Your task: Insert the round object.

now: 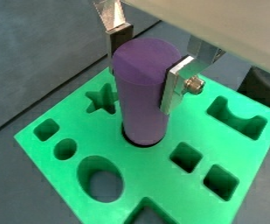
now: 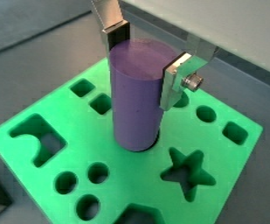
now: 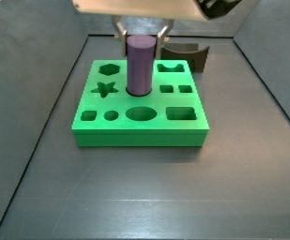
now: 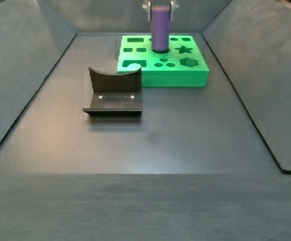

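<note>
Floor: dark grey matte floor (image 4: 148, 160), sloped walls around.
Block: bright green square block (image 3: 142, 131) with shaped holes (star at 9 o'clock of the peg).
Fixture: dark L-shaped bracket (image 4: 112, 92), well apart from block.
Peg: smooth matte purple cylinder peg (image 1: 144, 87), upright, foot in the central round hole.
Gripper: two-finger silver gripper (image 1: 148, 59) at peg's top, jaws pinching it.

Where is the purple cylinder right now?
The purple cylinder stands upright with its lower end in the centre hole of the green block, beside the star hole in a side view; the gripper clamps its top.
</note>
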Motion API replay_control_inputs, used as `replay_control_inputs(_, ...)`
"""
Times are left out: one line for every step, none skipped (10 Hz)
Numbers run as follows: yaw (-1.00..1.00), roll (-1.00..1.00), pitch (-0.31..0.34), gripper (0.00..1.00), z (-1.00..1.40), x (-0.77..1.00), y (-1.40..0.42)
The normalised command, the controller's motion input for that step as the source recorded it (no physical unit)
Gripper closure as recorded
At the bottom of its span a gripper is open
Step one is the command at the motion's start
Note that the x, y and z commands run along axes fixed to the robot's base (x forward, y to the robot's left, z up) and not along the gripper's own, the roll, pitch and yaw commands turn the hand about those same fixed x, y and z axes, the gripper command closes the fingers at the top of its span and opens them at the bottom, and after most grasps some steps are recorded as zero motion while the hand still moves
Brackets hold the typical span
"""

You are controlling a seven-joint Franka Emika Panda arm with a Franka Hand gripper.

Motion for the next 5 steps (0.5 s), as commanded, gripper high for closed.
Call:
replay_control_inputs(-0.18, -0.24, 0.000, 1.00, -0.49, -0.18, 0.00)
replay_control_inputs(-0.11, -0.26, 0.000, 1.00, -0.58, 0.00, 0.00)
replay_control_inputs(-0.01, -0.13, 0.000, 1.00, -0.81, 0.21, -0.06)
replay_control_inputs(0.00, -0.06, -0.009, 1.00, -1.00, 0.21, 0.00)
replay_control_inputs(0.00, 0.00, -0.017, 1.00, -1.00, 0.10, 0.01)
